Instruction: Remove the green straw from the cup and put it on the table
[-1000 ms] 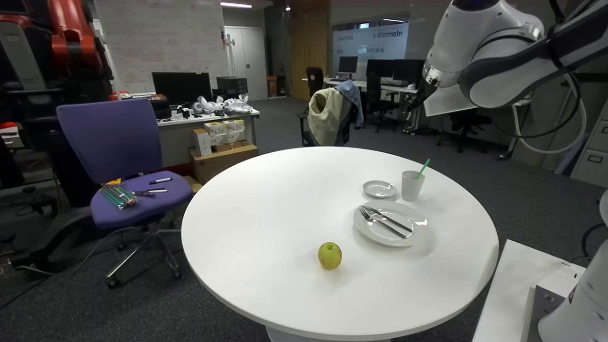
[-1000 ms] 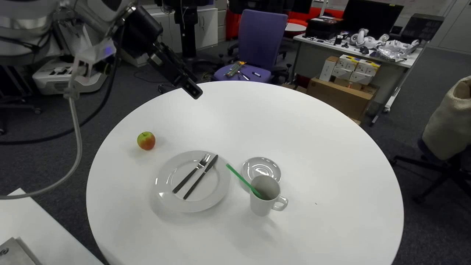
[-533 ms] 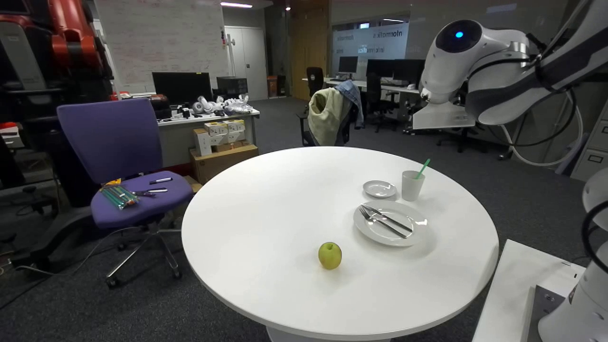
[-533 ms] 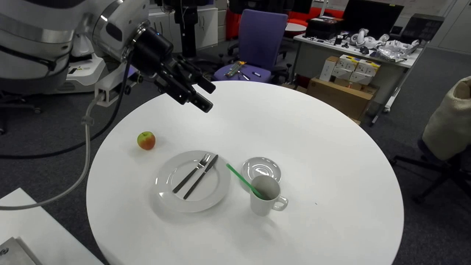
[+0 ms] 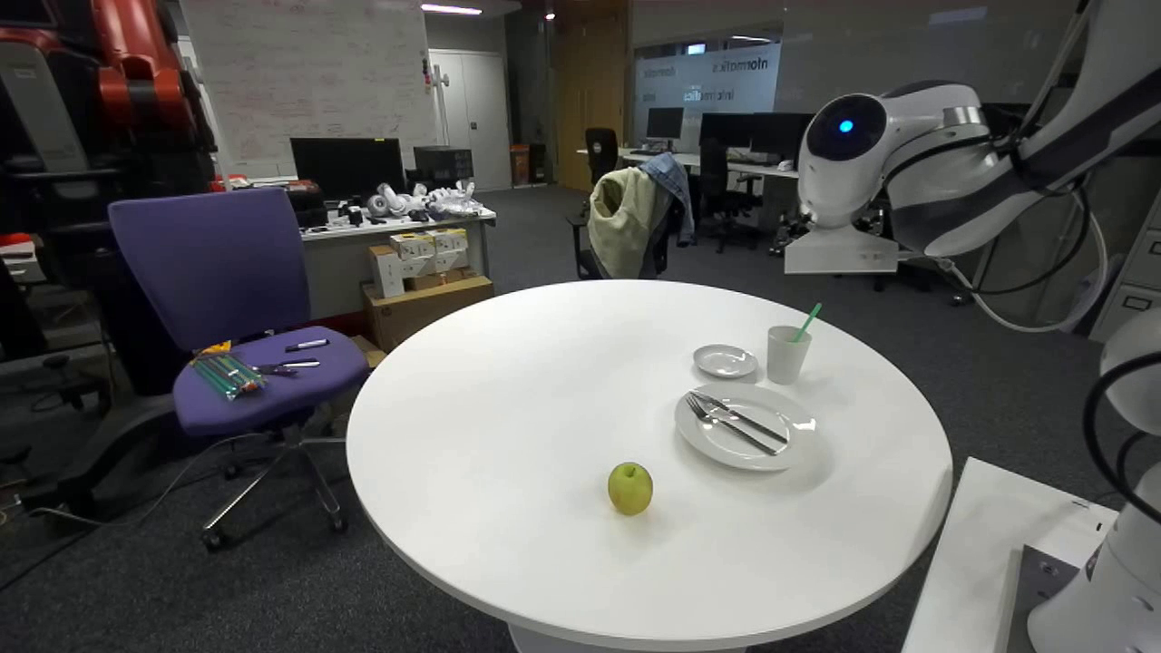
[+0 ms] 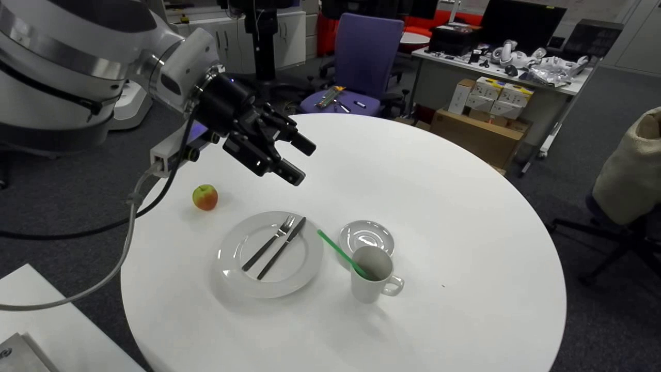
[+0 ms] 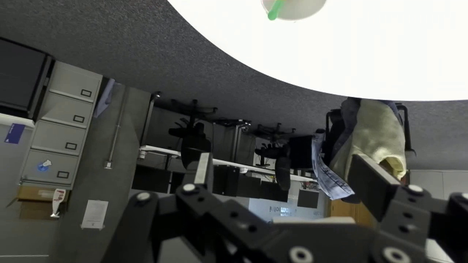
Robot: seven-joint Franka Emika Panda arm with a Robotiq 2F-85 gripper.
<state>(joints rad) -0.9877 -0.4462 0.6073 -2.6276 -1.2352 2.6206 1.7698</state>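
Spread wide and with nothing between its fingers, my gripper (image 6: 298,159) hangs in the air, well apart from the green straw (image 6: 338,250). In an exterior view I see the straw slantwise in the white cup (image 5: 784,363), toward the right-hand edge of the table (image 5: 526,408); its lower end is inside, and its upper part leans out over the rim.

I judge it very light and smooth, rather stiff along its length, but perhaps thin in the wall: a hard squeeze can crush it, a weak one lets it slip. So the best place to hold is its free upper part, above the rim, with a gentle pinch across its thickness. It should come out along its own slant, because a sideways pull presses on the rim and may tip the cup. Near the edge of the table it may roll off, I think.
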